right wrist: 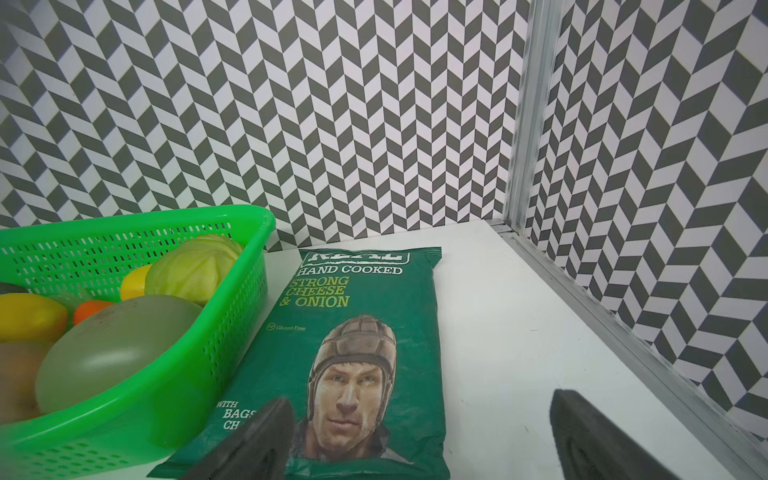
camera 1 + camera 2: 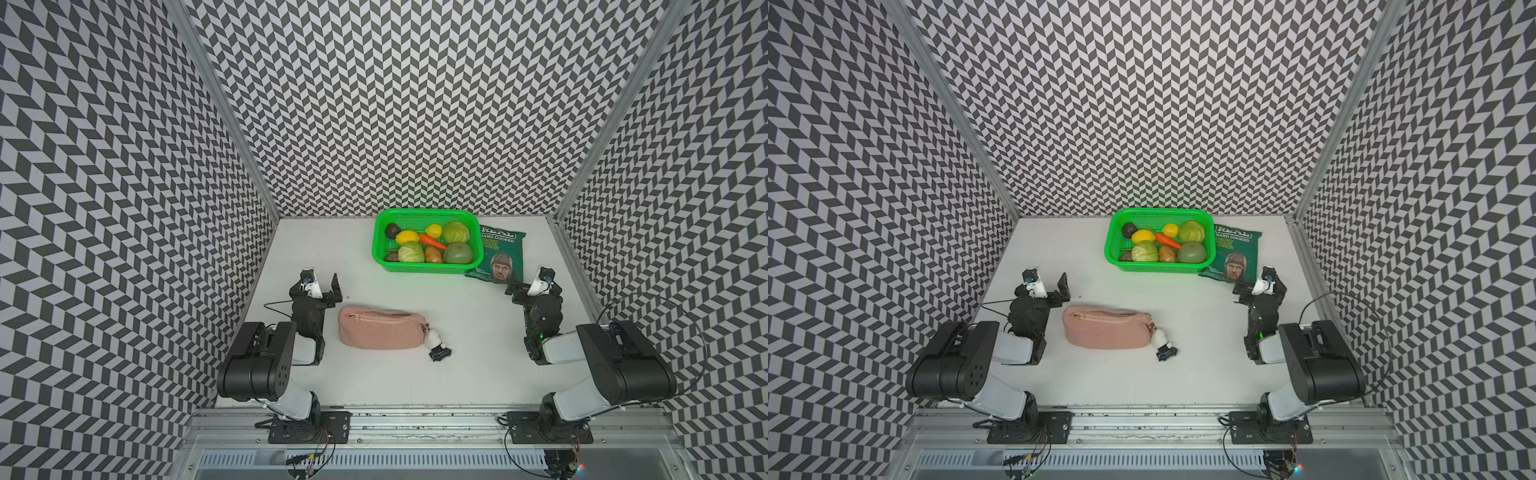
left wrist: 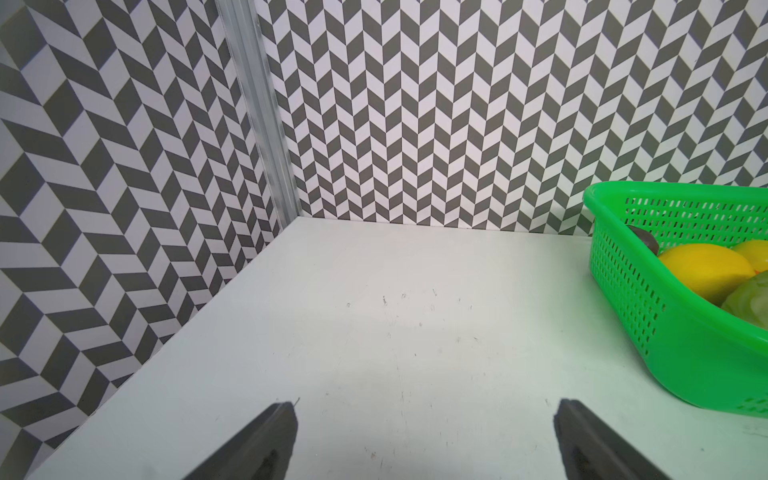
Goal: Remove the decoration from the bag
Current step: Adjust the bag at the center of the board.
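In both top views the pink bag (image 2: 380, 334) (image 2: 1106, 332) lies flat near the table's middle, zip side away from me. The decoration (image 2: 435, 340) (image 2: 1162, 338), a small white figure with a dark end, hangs off the bag's right end by a clasp and rests on the table. My left gripper (image 2: 322, 286) (image 3: 426, 405) stands open just left of and behind the bag, over bare table. My right gripper (image 2: 534, 286) (image 1: 422, 399) is open far to the right, above the near end of a crisp packet. Neither wrist view shows the bag or decoration.
A green basket (image 2: 428, 270) (image 3: 685, 353) (image 1: 166, 374) of toy fruit and vegetables stands at the back centre. A dark green crisp packet (image 2: 498, 257) (image 1: 365, 311) lies flat to its right. Patterned walls close the table's left, back and right sides.
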`<state>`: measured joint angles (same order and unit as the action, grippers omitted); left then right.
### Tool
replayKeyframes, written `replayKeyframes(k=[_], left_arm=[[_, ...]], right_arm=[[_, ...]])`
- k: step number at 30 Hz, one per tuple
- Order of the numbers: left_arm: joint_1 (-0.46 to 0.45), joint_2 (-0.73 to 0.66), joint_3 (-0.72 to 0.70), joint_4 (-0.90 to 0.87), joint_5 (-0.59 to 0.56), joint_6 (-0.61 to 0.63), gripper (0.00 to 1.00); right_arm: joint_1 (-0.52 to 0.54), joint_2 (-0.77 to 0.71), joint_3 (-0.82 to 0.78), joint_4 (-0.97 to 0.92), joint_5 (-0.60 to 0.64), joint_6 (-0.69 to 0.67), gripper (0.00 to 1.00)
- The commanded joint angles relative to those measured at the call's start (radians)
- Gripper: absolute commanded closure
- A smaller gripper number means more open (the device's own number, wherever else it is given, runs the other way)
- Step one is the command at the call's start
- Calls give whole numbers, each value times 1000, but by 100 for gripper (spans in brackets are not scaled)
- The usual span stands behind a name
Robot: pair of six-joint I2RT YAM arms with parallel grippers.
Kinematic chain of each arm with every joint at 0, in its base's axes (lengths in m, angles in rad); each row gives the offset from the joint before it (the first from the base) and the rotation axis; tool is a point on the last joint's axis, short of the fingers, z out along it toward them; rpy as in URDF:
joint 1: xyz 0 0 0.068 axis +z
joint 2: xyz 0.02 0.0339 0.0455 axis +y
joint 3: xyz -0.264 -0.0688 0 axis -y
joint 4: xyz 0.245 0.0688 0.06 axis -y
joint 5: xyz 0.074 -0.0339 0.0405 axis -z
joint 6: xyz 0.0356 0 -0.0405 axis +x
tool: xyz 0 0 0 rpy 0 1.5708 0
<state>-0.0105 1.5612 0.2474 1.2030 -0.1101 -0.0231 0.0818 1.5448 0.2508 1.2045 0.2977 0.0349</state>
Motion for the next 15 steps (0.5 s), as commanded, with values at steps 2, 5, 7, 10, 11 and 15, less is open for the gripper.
replayKeyframes(k=[2, 5, 7, 10, 11, 15], left_arm=[[-2, -13, 15, 17, 4, 5, 0], [-2, -12, 15, 17, 4, 5, 0], [-2, -13, 15, 18, 4, 5, 0], [-2, -11, 19, 13, 5, 5, 0], [-1, -11, 19, 11, 6, 4, 0], [0, -16, 17, 14, 13, 6, 0]], right_arm=[[-3, -17, 3, 35, -5, 9, 0], [-3, -17, 4, 34, -5, 9, 0], [-4, -15, 4, 33, -4, 10, 0], [-5, -14, 4, 40, -8, 11, 0], [-5, -14, 4, 38, -8, 12, 0], [-4, -16, 3, 39, -9, 13, 0]])
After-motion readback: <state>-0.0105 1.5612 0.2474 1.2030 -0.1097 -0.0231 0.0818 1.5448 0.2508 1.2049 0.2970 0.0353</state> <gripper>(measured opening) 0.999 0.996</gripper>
